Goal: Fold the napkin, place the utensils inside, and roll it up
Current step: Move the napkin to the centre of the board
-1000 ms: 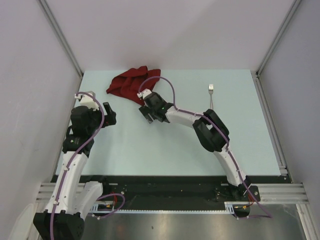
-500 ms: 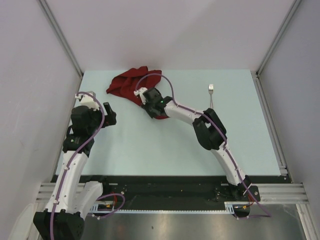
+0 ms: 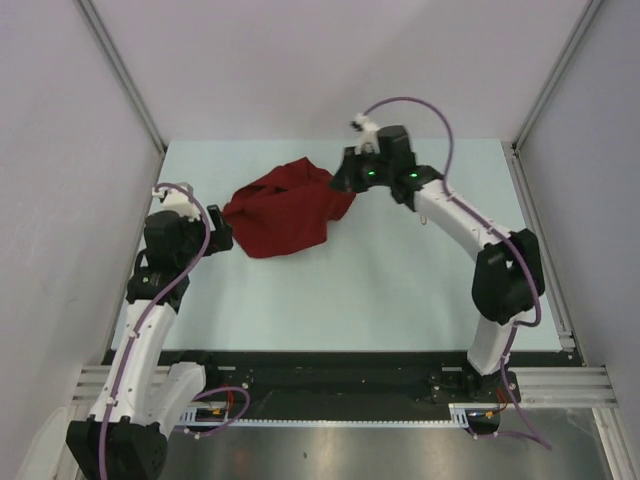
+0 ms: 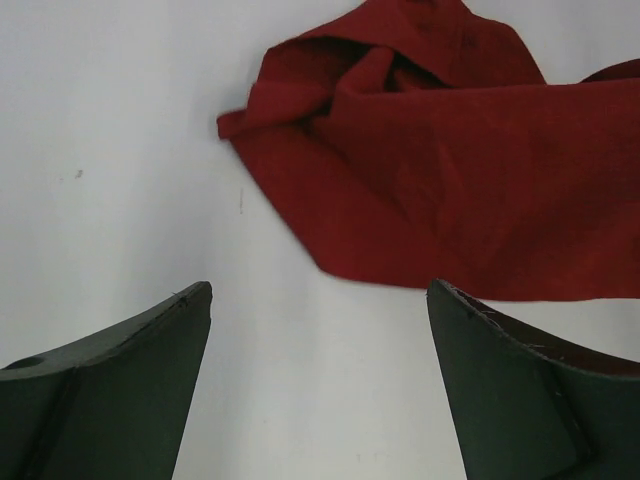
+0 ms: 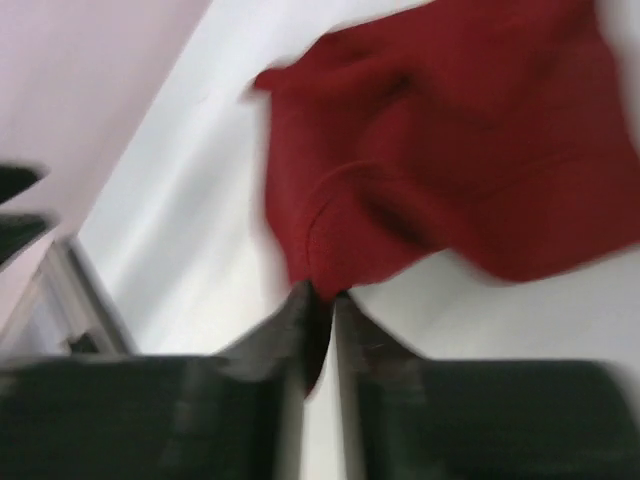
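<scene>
The dark red napkin (image 3: pixel 285 215) lies partly spread on the pale table, stretched from the left arm towards the back middle. My right gripper (image 3: pixel 345 186) is shut on the napkin's right-hand edge (image 5: pixel 330 255), and red cloth shows pinched between the fingertips (image 5: pixel 322 298). Just left of the cloth, my left gripper (image 3: pixel 219 229) stands open; in its wrist view the napkin (image 4: pixel 450 180) lies ahead of the spread fingers (image 4: pixel 150 370), apart from them, with bare table between the jaws (image 4: pixel 320 305). The fork is mostly hidden, where the right arm crosses the back right of the table.
The pale table (image 3: pixel 380 290) is walled by grey panels left, right and behind. A metal rail (image 3: pixel 340 385) with the arm bases runs along the near edge. The right arm (image 3: pixel 470 230) arches over the table's right side.
The right gripper shut on the napkin and swung up and right towards the back, dragging the crumpled cloth out into a wider sheet. The left arm has stayed in place.
</scene>
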`<state>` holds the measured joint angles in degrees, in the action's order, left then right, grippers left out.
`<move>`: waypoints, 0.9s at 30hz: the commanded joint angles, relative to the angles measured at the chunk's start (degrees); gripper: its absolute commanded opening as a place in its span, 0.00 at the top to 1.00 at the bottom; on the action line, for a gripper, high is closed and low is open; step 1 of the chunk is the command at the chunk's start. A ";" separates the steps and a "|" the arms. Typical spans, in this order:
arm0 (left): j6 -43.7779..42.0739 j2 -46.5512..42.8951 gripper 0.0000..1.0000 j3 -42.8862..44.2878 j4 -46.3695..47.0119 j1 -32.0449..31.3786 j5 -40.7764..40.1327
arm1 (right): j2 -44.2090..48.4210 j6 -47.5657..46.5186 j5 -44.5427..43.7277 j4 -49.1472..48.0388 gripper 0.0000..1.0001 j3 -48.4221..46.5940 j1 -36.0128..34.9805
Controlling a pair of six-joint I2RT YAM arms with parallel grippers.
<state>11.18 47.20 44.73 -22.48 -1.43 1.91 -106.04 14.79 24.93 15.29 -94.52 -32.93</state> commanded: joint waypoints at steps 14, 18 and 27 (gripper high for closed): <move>14.83 11.07 0.11 -7.98 8.76 -15.18 -4.81 | 7.08 2.88 -3.21 -6.50 0.39 33.25 17.28; 16.24 15.89 0.11 -9.31 11.49 -15.09 -10.68 | 6.81 3.76 -7.51 -4.22 0.41 33.96 16.58; 19.75 26.53 0.13 -9.14 19.92 -9.12 -9.03 | 7.34 2.62 -20.25 0.88 0.41 33.79 10.96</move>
<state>27.79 71.40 35.48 -9.78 -13.47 -8.21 -100.73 18.90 12.38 13.08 -59.31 -19.38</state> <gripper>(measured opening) 0.881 0.589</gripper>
